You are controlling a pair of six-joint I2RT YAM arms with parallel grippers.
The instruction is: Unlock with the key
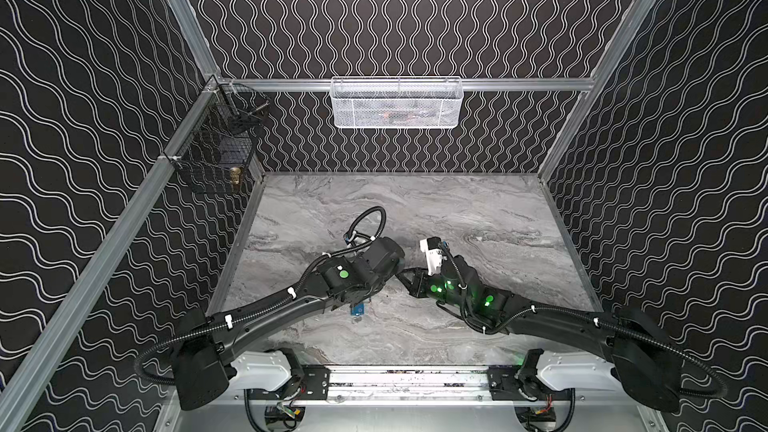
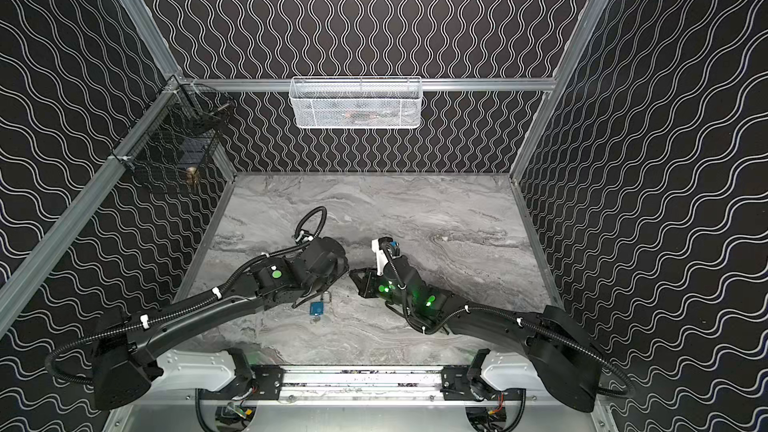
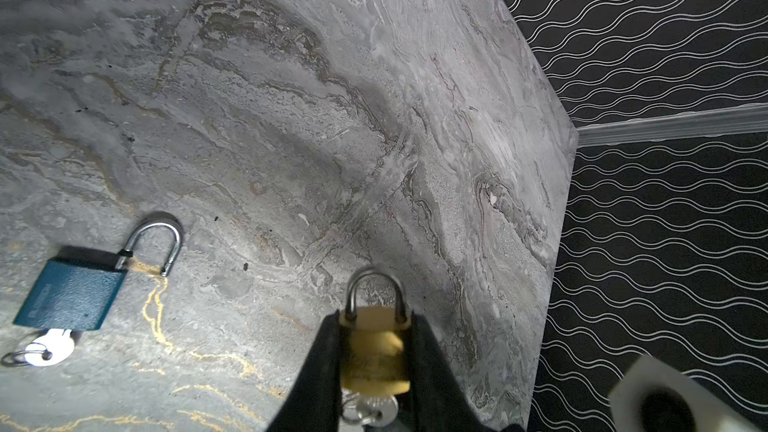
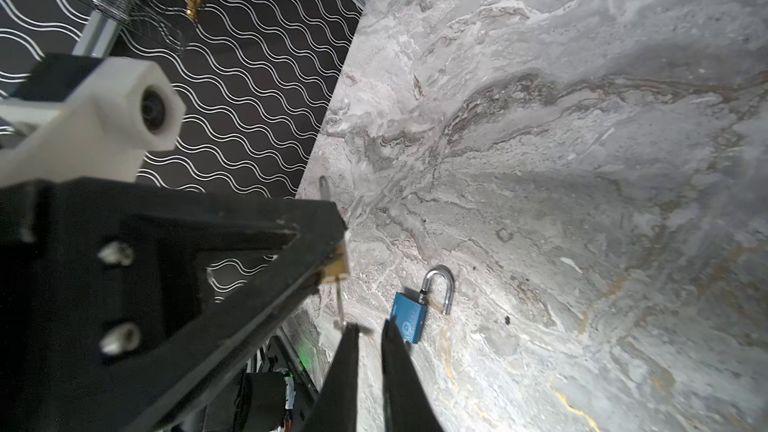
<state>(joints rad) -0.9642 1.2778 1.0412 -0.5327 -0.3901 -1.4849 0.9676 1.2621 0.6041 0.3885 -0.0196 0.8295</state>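
Brass padlock [image 3: 376,351], shackle closed, hangs pinched across its body in the left gripper [image 3: 374,320] above the table's [image 3: 291,118] front-centre. Its key [image 3: 374,409] is seated in the base. Right gripper [image 4: 370,326], jaws a narrow slit apart w/ nothing between, sits at the key's bow. Step: taking the key; next, prob. clamp the bow & twist. Blue padlock [image 3: 70,292], shackle open, lies near; open marble toward the back.

White mesh basket [image 1: 357,112] (back rail), black wire basket [image 1: 208,170], marble tabletop [image 1: 478,209]
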